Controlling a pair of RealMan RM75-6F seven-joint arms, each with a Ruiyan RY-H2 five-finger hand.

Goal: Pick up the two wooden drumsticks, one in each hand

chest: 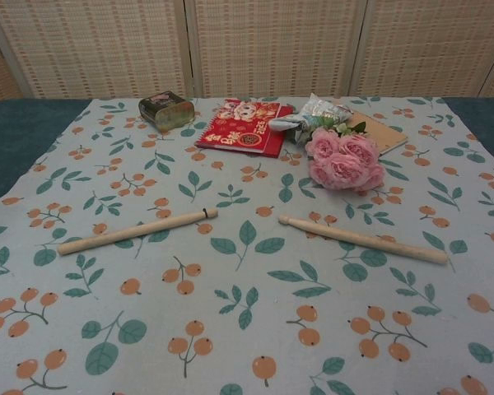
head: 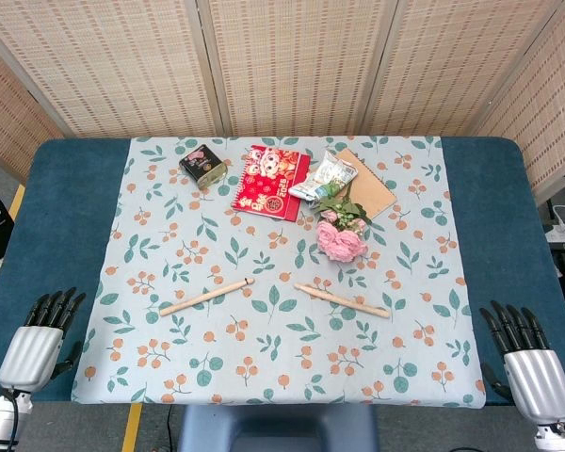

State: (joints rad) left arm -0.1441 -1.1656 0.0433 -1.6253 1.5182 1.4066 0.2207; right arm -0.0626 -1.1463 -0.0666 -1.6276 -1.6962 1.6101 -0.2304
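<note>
Two wooden drumsticks lie on the leaf-print cloth [head: 292,358]. The left drumstick [head: 207,296] [chest: 137,230] points its tip toward the middle; the right drumstick [head: 342,299] [chest: 362,239] does the same, so their tips nearly meet. My left hand [head: 40,339] hovers at the table's near left corner, fingers spread and holding nothing. At the near right corner my right hand [head: 527,363] is likewise spread and empty. Both hands are well apart from the sticks and show only in the head view.
Behind the sticks are pink flowers [head: 342,237] [chest: 342,159], a red booklet [head: 271,182] [chest: 247,126], a dark tin [head: 203,165] [chest: 165,109], a crumpled packet [head: 322,177] and a brown notebook [head: 372,185]. Woven screens [head: 292,56] stand at the back.
</note>
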